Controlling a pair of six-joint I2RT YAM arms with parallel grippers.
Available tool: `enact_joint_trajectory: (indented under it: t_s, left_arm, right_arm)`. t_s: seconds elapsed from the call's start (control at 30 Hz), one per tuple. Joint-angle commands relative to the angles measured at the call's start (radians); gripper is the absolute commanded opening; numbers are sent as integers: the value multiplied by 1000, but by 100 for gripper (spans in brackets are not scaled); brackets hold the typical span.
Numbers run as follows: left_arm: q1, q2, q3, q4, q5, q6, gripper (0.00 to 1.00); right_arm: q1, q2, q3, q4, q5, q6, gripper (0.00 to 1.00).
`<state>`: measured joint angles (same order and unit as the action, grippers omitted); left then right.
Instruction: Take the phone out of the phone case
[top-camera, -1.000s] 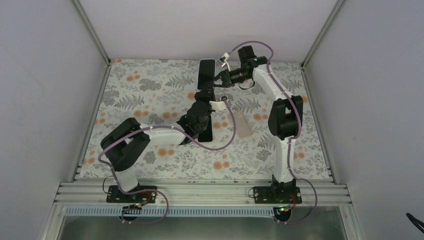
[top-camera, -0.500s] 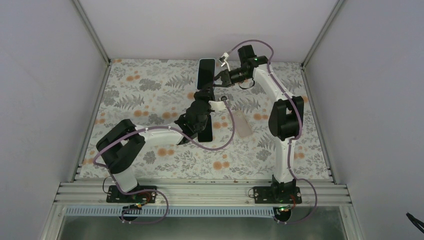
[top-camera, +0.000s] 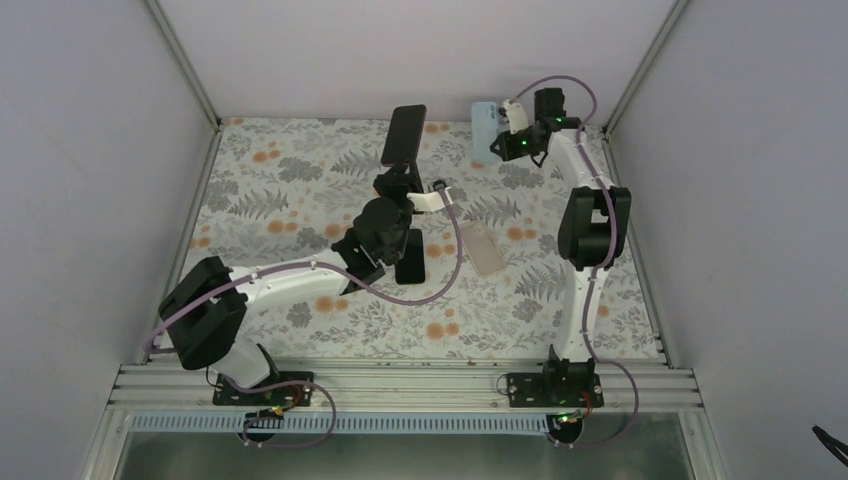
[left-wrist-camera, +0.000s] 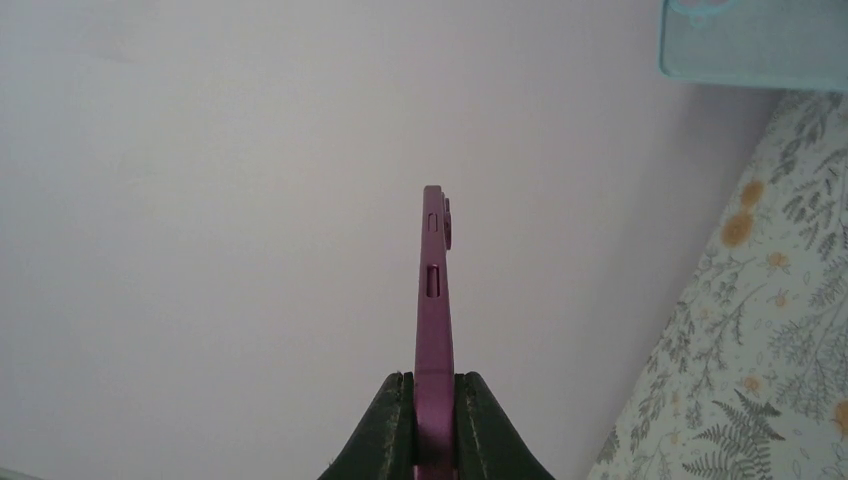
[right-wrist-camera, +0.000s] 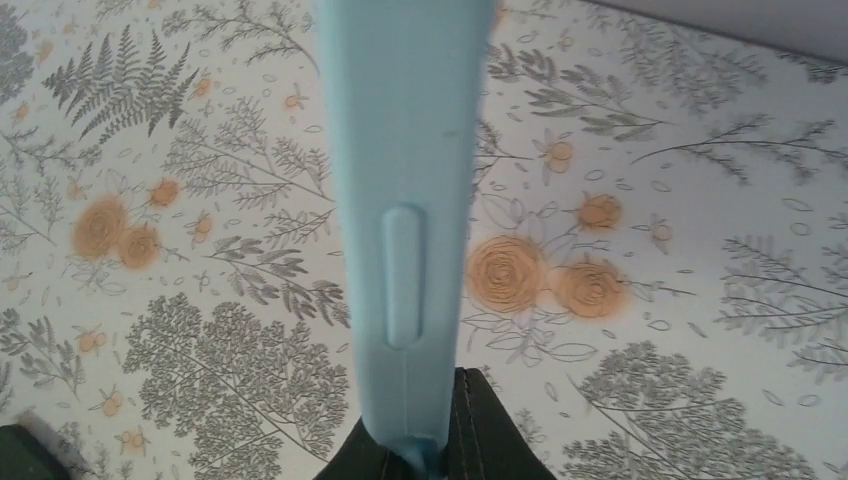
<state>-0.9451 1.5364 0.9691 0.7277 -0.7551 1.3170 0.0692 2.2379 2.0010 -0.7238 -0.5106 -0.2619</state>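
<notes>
left tool (left-wrist-camera: 435, 405) clamped on phone (left-wrist-camera: 433, 290); right tool (right-wrist-camera: 425, 448) clamped on blue case (right-wrist-camera: 400, 120), both aloft, well apart.

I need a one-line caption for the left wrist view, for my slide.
Purple phone held edge-on, out of its blue case, seen at top right.

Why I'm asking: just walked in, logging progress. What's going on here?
The left gripper is shut on the edge of a dark magenta phone, held up off the floral table. The right gripper is shut on the light blue phone case, well apart from it. The phone is already out of its case.
</notes>
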Motion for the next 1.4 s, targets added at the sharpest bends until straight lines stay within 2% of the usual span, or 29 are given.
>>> enact_joint_trajectory:
  t_s: [0.0,0.2,0.33,0.4,0.57,0.73,0.87,1.0,1.27,1.37]
  left_arm:
    - [-11,23,26,-13,-15,-8,2]
    - [-20,50,-18,49,-18,47,2]
    - [-20,46,-169,201,-35,149,2]
    - [-20,31,-265,272,-44,186,2]
    - [-11,-16,-459,389,-59,217,2]
    - [-3,-23,-591,491,-65,235,2]
    - [-4,-2,-647,470,-85,168,2]
    - [-10,40,-674,434,-97,83,2]
    - [-11,198,-747,666,-96,123,2]
    - [-13,258,-755,699,-98,123,3]
  right_arm:
    - [30,-3,39,22,-33,-22,4]
    - [2,-12,43,-57,-128,-11,3]
    - [-44,20,86,-286,-299,-101,3]
    - [-62,4,40,-397,-337,-203,3]
    - [-131,-136,-259,-475,-321,-412,3]
    - [-229,-240,-460,-550,-292,-562,3]
    - [-287,-286,-605,-561,-221,-622,3]
    - [-336,-311,-681,-533,-158,-631,3]
    - [-434,-260,-711,-518,-95,-663,3]
    - [-461,-226,-708,-518,-93,-676,5]
